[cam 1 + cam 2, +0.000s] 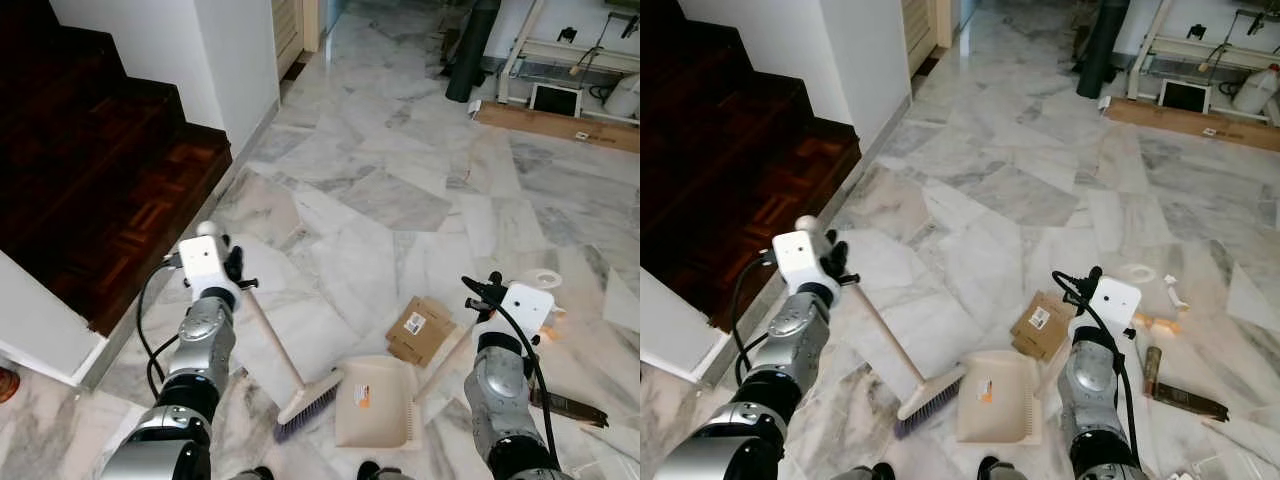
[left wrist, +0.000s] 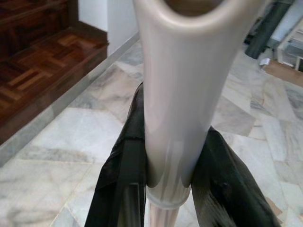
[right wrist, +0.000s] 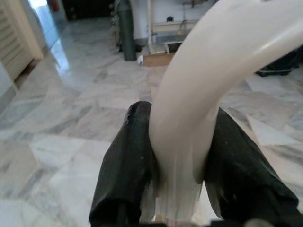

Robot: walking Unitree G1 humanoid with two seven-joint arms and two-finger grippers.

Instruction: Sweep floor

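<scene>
The broom (image 1: 300, 390) stood slanted on the marble floor (image 1: 400, 200), its bristle head down at about six o'clock, touching the left edge of the beige dustpan (image 1: 375, 400). A flattened cardboard piece (image 1: 420, 328) lay just beyond the pan at one o'clock, with a tape roll (image 1: 543, 279) and dark scraps (image 1: 570, 405) (too small to name) scattered toward three o'clock. Dark wooden stairs (image 1: 110, 190) rose at ten o'clock beside a white wall (image 1: 235, 60). The left gripper (image 2: 168, 156) was clamped on the broom's pale handle, fingers (image 2: 120, 179) pressed to either side. The right gripper (image 3: 177, 170) gripped the dustpan's cream handle (image 3: 199, 104) the same way.
</scene>
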